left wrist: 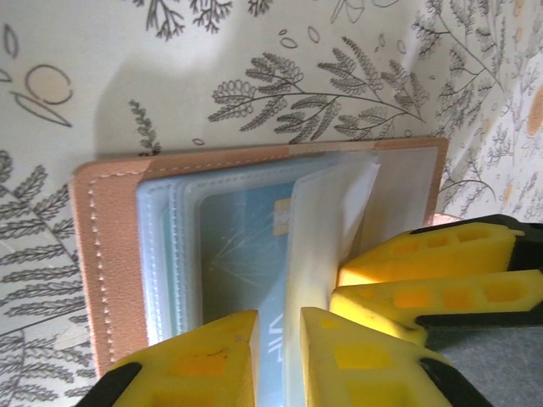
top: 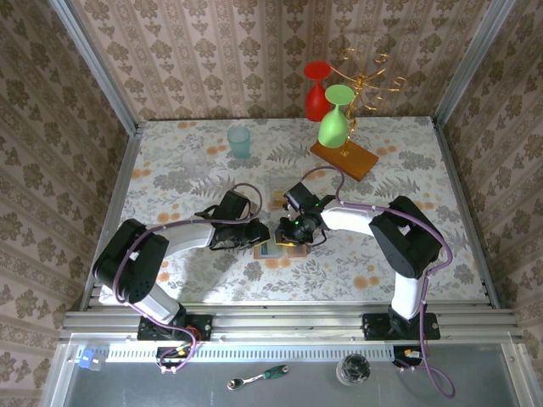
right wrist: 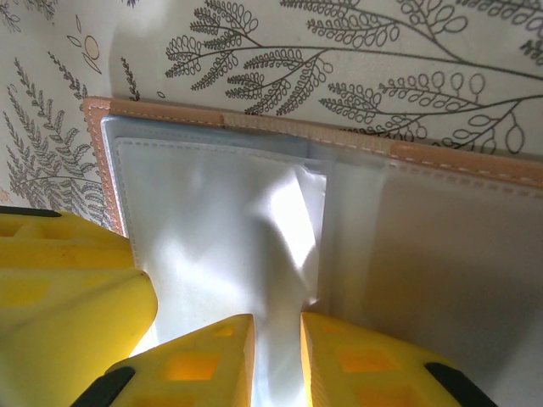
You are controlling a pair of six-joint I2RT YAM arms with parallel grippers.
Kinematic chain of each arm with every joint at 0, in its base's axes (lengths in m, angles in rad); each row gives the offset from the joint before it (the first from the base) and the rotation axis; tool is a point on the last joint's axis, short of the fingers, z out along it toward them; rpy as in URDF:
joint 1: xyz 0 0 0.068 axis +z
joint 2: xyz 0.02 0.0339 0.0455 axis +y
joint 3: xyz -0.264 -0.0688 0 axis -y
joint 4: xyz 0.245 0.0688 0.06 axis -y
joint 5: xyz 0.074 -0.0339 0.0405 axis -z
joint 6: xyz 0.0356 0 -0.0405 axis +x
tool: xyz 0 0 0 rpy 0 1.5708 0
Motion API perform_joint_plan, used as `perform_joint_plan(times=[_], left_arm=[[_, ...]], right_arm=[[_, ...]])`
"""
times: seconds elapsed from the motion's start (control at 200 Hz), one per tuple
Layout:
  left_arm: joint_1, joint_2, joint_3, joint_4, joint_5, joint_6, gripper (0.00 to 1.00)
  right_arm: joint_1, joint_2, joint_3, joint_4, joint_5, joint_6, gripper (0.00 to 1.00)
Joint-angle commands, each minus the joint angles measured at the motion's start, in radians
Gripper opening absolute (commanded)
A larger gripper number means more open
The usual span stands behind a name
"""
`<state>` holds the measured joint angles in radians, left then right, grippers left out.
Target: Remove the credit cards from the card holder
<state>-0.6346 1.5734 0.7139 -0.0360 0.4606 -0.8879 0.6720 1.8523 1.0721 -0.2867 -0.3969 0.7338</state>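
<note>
Card holder (top: pixel 270 250) is laid open on the table (top: pixel 170 182), near centre, slightly toward the near edge. Both arms meet over it. Open cloth is seen on all sides of it.

Left wrist view: tan leather border (left wrist: pixel 106 254) lies flat; clear sleeves are fanned inside. One blue-teal credit card (left wrist: pixel 242 246) is seen in a sleeve, partly under a raised leaf. Left gripper (left wrist: pixel 280 326): jaws part open, close to the raised leaf. Right gripper's fingers (left wrist: pixel 424 254) crowd in just beside, on the holder's right part.

Right wrist view: right gripper (right wrist: pixel 277 326) jaws are narrowed onto a white-clear sleeve leaf. Leather edge (right wrist: pixel 153 110) is visible beyond. Left gripper's finger (right wrist: pixel 59 297) is close at the left.

Surroundings, all well apart at the far side: teal cup (top: pixel 239 140), wooden base (top: pixel 344 159) with gold rack (top: pixel 365 76), green glass (top: pixel 336 123) and red glass (top: pixel 316 97).

Surface: floral cloth. The enclosure is walled with patterned wallpaper (top: pixel 254 51). A metal rail (top: pixel 288 322) runs along the near edge.
</note>
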Motion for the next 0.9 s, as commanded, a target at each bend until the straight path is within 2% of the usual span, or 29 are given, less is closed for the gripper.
perform_joint_plan(times=[0.0, 0.54, 0.895], left_arm=[[-0.006, 0.001, 0.013, 0.036, 0.028, -0.019, 0.20], [-0.026, -0.001, 0.057, 0.036, 0.044, -0.032, 0.16], [-0.068, 0.078, 0.134, 0.043, 0.050, -0.043, 0.16]], right_arm=[[-0.005, -0.030, 0.006, -0.015, -0.007, 0.001, 0.24], [-0.026, -0.124, 0.003, -0.052, 0.022, -0.011, 0.26], [-0.066, -0.209, -0.033, -0.076, 0.033, -0.030, 0.26]])
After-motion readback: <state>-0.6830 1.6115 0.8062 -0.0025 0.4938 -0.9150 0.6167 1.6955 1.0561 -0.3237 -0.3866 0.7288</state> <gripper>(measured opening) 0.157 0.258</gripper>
